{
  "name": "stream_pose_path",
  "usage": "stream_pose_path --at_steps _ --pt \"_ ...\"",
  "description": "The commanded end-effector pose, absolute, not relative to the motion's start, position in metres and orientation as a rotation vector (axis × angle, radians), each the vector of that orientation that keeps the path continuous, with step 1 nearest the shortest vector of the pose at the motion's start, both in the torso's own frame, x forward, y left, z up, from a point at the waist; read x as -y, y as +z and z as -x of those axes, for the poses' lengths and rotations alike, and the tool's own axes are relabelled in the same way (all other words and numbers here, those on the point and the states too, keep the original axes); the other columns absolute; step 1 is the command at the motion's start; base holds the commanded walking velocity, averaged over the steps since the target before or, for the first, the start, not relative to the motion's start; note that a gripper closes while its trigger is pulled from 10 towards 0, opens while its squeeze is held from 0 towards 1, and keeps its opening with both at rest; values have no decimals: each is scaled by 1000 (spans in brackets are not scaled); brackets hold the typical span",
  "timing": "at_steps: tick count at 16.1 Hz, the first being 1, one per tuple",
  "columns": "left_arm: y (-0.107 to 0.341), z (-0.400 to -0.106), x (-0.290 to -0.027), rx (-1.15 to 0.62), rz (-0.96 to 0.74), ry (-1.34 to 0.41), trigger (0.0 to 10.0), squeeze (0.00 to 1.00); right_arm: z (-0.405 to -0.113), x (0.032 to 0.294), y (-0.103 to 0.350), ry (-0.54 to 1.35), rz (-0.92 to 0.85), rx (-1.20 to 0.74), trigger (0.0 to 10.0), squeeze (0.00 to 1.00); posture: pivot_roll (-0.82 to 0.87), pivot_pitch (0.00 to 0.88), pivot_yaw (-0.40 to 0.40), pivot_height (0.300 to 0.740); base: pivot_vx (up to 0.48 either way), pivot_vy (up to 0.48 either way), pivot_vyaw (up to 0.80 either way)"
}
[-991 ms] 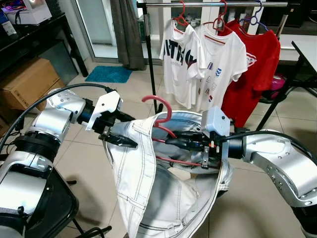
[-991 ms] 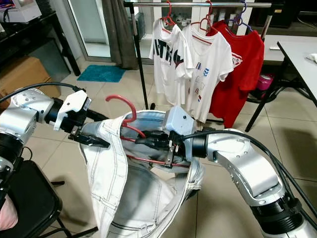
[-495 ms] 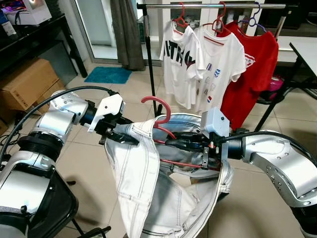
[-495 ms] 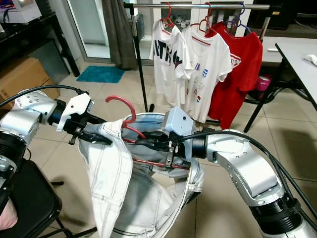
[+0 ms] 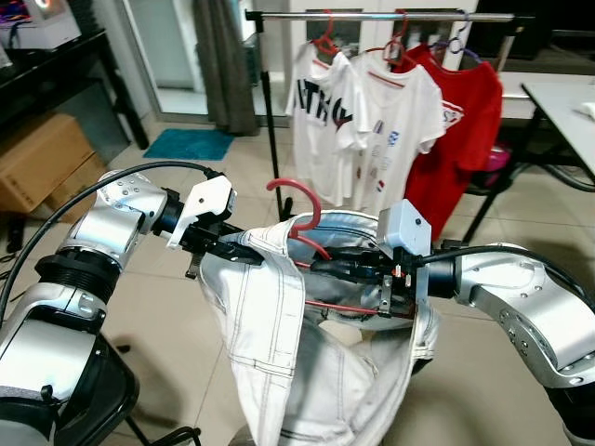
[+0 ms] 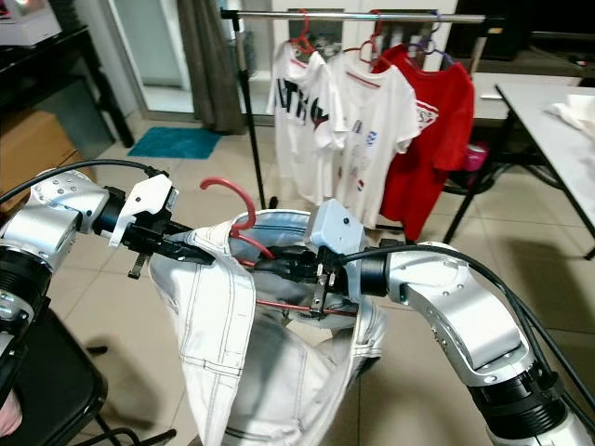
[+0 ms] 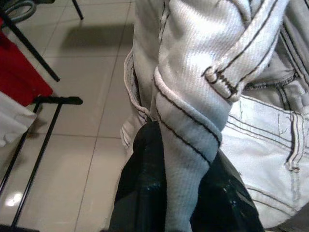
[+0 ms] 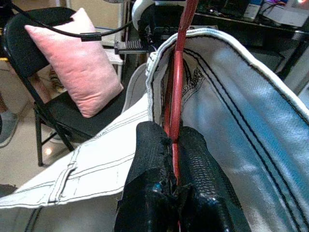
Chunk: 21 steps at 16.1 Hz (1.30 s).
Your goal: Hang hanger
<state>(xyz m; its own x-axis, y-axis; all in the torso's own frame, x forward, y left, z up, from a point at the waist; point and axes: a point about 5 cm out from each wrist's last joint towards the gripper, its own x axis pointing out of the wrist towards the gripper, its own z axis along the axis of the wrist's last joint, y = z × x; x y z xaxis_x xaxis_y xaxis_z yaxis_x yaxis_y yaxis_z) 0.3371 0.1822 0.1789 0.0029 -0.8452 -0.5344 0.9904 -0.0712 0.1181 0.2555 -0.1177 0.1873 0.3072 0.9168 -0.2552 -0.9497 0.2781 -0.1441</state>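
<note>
**Jeans on the hanger, rail not yet reached**

While the clothes rail (image 5: 372, 16) stands well beyond the arms, the head views show the red hanger (image 5: 302, 218) threaded into the waistband of the white jeans (image 5: 307, 362), its hook free and well short of the rail. The T-shirts (image 5: 372, 121) already hang from it.

Left wrist view: the left gripper (image 7: 186, 169) is clamped on a fold of the denim.

Right wrist view: the right gripper (image 8: 175, 145) pinches the hanger's red wire, with a pink cushion (image 8: 75, 58) on a chair behind.

Judged so, loading looks largely done; carrying and hooking remain.
</note>
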Motion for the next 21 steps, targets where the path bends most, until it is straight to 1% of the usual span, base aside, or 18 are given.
stream_pose_path --at_steps 1,10,11,12,13,17,20,21 --pt "182 -337 -183 -320 -536 -1550 0 0 -256 113 203 1286 306 -30 10000 0 -50 0 120 740 0 0 0" --pt "177 -333 -186 -346 -484 -1566 0 0 -256 113 202 1285 293 -41 10000 0 -53 0 125 740 0 0 0" --pt "176 -332 -186 -345 -466 -1561 0 0 -256 113 200 1282 260 -61 10000 714 -54 0 124 740 0 0 0" --pt "176 -332 -186 -345 -462 -1559 0 0 -257 113 200 1279 249 -67 10000 714 -54 0 124 740 0 0 0" --pt "174 -332 -186 -347 -449 -1543 0 0 -258 113 200 1268 224 -77 10000 1000 -53 0 125 740 0 0 0" --pt "158 -332 -192 -396 -461 -1442 0 0 -261 115 202 1235 207 -63 10000 1000 -50 0 121 740 0 0 0" --pt "150 -331 -197 -426 -484 -1386 0 0 -269 124 215 1121 152 6 10000 1000 -46 0 117 740 0 0 0" --pt "148 -331 -200 -432 -498 -1360 0 0 -271 131 221 1066 131 22 10000 1000 -47 0 118 740 0 0 0"
